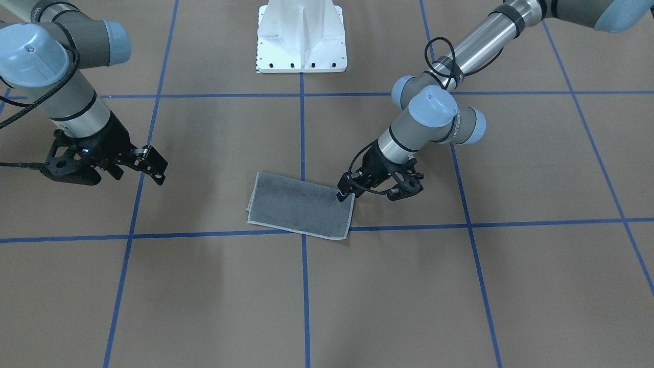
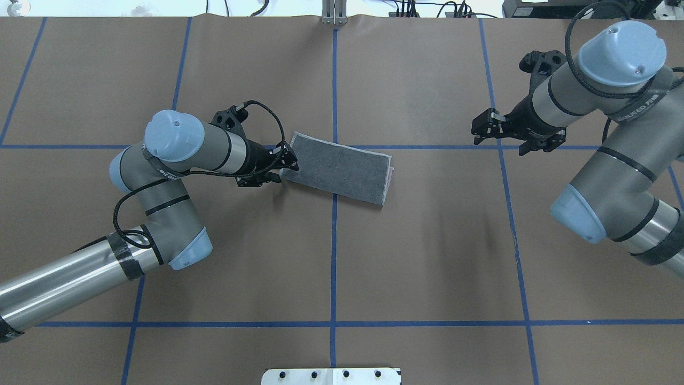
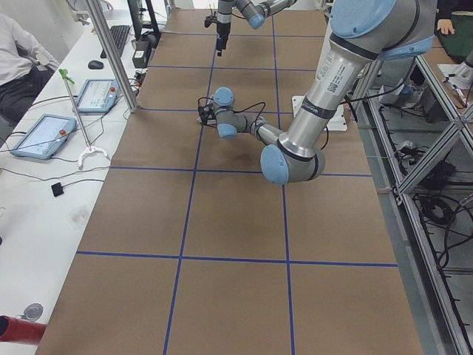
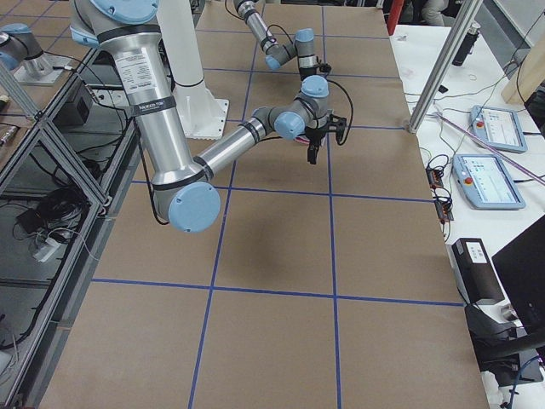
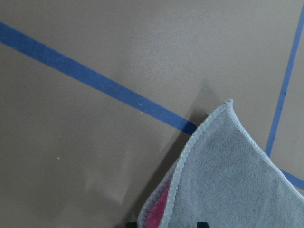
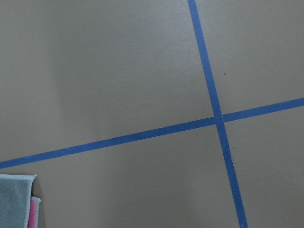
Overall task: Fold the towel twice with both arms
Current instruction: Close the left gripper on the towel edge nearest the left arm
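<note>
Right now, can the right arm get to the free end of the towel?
Probably yes. The right gripper hangs open off the free short edge of the towel, with only bare table between them. The left gripper is at the opposite end, out of its way.

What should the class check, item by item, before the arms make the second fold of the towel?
1. First fold made: ok. The towel lies as a grey rectangle, and pink shows only between its layers at the edges.
2. Left gripper at the towel: ok. It sits at one short end, by a corner.
3. Left gripper closed on both layers: cannot tell. The left wrist view shows cloth between the fingertips, nothing more.
4. Right gripper at the towel: not ok. It hangs open over the bare table, apart from the cloth.
5. Both arms ready to fold together: not ok, judging by item 4.
</note>
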### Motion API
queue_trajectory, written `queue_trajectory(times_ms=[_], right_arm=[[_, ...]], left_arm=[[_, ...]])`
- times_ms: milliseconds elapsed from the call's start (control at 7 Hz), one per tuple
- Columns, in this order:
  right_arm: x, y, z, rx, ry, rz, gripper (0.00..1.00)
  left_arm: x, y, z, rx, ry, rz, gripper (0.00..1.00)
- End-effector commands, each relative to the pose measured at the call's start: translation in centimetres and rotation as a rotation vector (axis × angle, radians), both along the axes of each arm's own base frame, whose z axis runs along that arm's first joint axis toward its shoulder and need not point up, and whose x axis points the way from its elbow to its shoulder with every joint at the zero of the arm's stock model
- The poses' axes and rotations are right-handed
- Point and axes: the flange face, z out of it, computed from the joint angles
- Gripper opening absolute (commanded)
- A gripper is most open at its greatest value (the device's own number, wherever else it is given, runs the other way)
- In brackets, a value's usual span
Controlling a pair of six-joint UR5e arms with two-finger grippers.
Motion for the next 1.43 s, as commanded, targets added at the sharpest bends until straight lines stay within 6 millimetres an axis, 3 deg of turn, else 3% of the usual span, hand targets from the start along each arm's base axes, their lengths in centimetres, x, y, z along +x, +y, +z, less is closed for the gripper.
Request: queue_trajectory(times_ms=[0,429,1286], right_arm=[[-0.06,0.01,0.01,0.000,0.000,-0.001,1.00],[-0.07,-0.01,-0.08,0.001,-0.001,-0.001,1.00],[-0.06,-0.02,-0.23,0.004,-0.002,0.000,1.00]], left_arm=[[-0.17,-0.22,0.07,-0.001,-0.001,-0.004,0.50],[-0.27,-0.29,0.18,-0.001,-0.002,-0.005,0.41],[-0.66,-0.33,0.32,-0.002,-0.001,-0.002,0.42]])
